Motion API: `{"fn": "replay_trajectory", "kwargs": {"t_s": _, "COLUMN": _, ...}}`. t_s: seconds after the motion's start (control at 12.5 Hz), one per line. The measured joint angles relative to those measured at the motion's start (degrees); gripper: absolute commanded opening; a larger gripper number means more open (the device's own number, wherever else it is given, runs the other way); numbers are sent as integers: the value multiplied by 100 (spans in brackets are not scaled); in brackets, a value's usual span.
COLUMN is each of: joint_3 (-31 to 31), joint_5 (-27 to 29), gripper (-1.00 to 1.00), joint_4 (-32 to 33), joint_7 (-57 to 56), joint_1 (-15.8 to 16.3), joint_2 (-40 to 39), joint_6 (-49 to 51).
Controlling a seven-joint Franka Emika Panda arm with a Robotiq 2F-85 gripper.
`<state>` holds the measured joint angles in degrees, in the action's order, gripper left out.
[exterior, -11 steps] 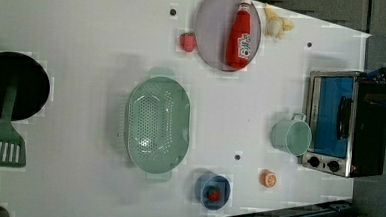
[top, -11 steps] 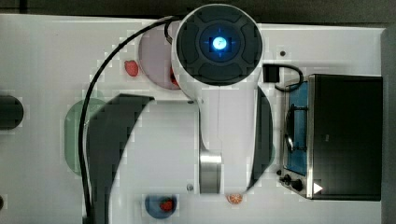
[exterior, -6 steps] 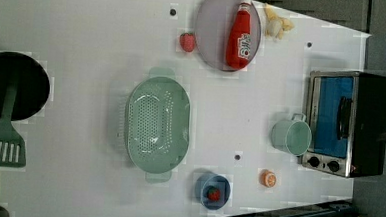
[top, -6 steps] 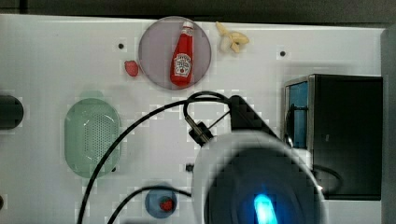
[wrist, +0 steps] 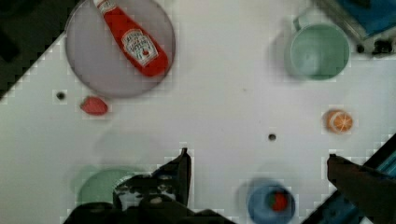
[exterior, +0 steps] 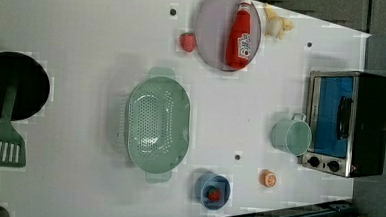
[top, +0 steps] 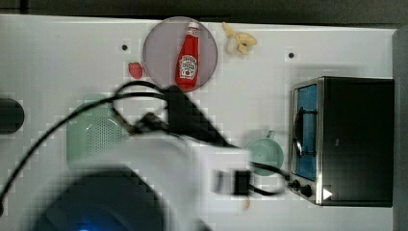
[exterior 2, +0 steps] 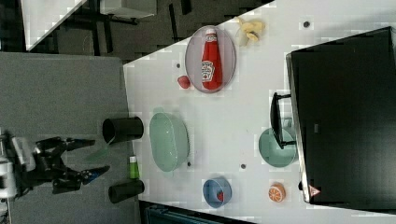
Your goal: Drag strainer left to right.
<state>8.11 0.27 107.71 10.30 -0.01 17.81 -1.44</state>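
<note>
One strainer (exterior: 157,121), untouched, on white tabletop (exterior: 85,28); claw (wrist: 257,172) spread open, holding nothing.

Strainer pale mint green, upright, holes in centre; sits left of middle in the left view, partly hidden by blurred arm and cable in the top view (top: 91,132). Grey-lilac plate (exterior: 212,29) with red ketchup bottle (exterior: 240,33) lying on it, apart from strainer, toward the left view's top. Small red strawberry (exterior: 187,41) just beside plate. Teal mug (exterior: 290,135) well apart from strainer toward the left view's right, near toaster oven (exterior: 348,124). Blue bowl (exterior: 212,190) with red item inside near strainer's lower right in the left view; orange piece (exterior: 268,178) between bowl and oven. Claw high above tabletop in the wrist view, dark fingers (wrist: 180,170) wide apart; clear of strainer.
</note>
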Motion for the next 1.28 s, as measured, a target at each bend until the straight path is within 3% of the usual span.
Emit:
{"fn": "replay_trajectory", "kwargs": {"t_s": 0.56, "joint_3": 2320, "joint_5": -44, "gripper": 100, "joint_4": 358, "joint_7": 3388, "joint_1": 273, "joint_2": -1848, "joint_6": -1496}}
{"fn": "replay_trajectory", "kwargs": {"t_s": 0.88, "joint_3": 2737, "joint_5": 18, "gripper": 100, "joint_4": 520, "joint_7": 5136, "joint_1": 552, "joint_2": -2589, "joint_6": -2419}}
{"fn": "replay_trajectory", "kwargs": {"t_s": 1.28, "joint_3": 2516, "joint_5": -490, "gripper": 100, "joint_4": 1080, "joint_7": 6183, "joint_1": 608, "joint_2": -3922, "joint_6": -4235}}
